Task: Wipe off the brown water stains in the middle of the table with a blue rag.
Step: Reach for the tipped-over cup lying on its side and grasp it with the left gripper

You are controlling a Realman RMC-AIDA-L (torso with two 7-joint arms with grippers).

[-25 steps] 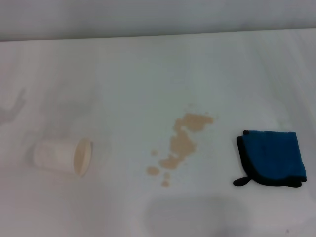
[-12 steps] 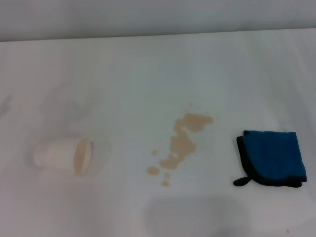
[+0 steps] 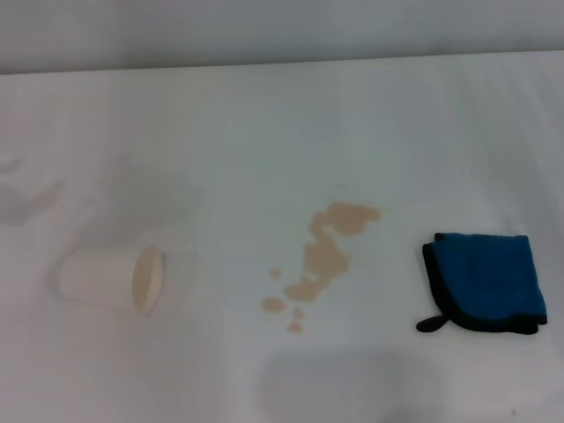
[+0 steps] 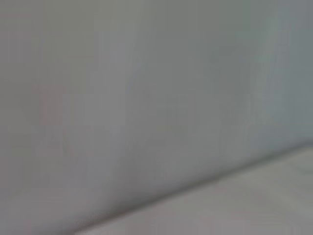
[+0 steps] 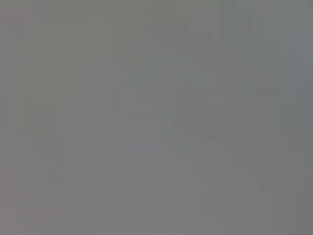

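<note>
The brown water stains [image 3: 324, 253] spread in an irregular tan patch near the middle of the white table [image 3: 264, 132], with small droplets trailing toward the near left. The blue rag [image 3: 486, 282] lies folded flat to the right of the stains, black edging around it and a short black loop tab at its near left corner. Neither gripper shows in the head view. Both wrist views hold only plain grey surface, with no fingers and none of the task's things.
A white paper cup [image 3: 110, 278] lies on its side at the left, its tan inside facing right. The table's far edge [image 3: 282, 63] meets a grey wall. A faint shadow falls on the table at the far left.
The faint shadow at the far left of the table has shifted and changed shape. The stains, the rag and the cup lie where they were.
</note>
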